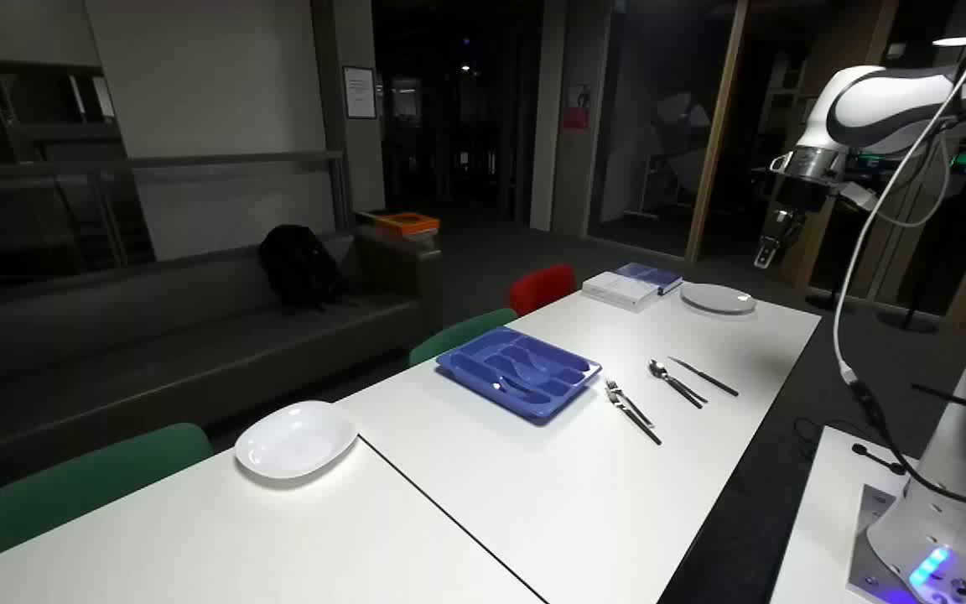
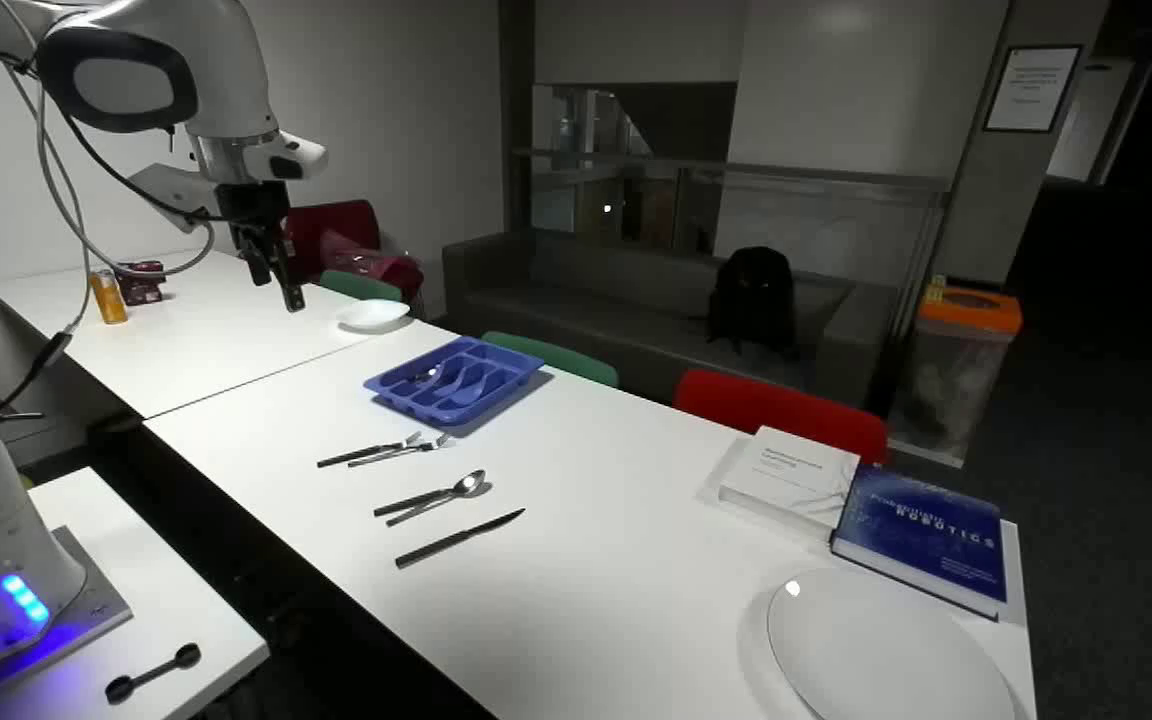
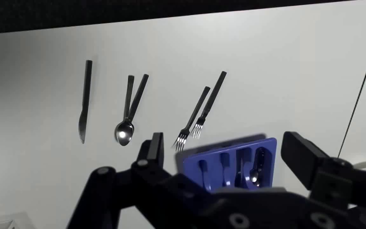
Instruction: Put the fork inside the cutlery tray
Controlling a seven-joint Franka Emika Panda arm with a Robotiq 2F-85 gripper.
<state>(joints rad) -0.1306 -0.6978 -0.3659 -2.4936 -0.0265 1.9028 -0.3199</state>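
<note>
Two forks with dark handles lie side by side on the white table, the left one (image 3: 193, 115) and the right one (image 3: 212, 99) in the wrist view; the pair (image 1: 636, 419) (image 2: 386, 451) also shows in both exterior views. The blue cutlery tray (image 3: 230, 152) lies just beyond their tines, and it shows in both exterior views (image 1: 540, 411) (image 2: 456, 412). In the wrist view its right compartments hold a spoon and other cutlery; its lower part is hidden by the gripper. My gripper (image 3: 224, 148) is open, with nothing between its fingers, high above the table in both exterior views (image 1: 766, 250) (image 2: 276, 283).
A pair of spoons (image 3: 125, 133) and a knife (image 3: 85, 105) lie beside the forks. A white bowl (image 1: 297, 440) stands past the tray. A white plate (image 2: 876, 650) and two books (image 2: 791, 475) (image 2: 921, 535) are at the table's other end. Chairs line the far edge.
</note>
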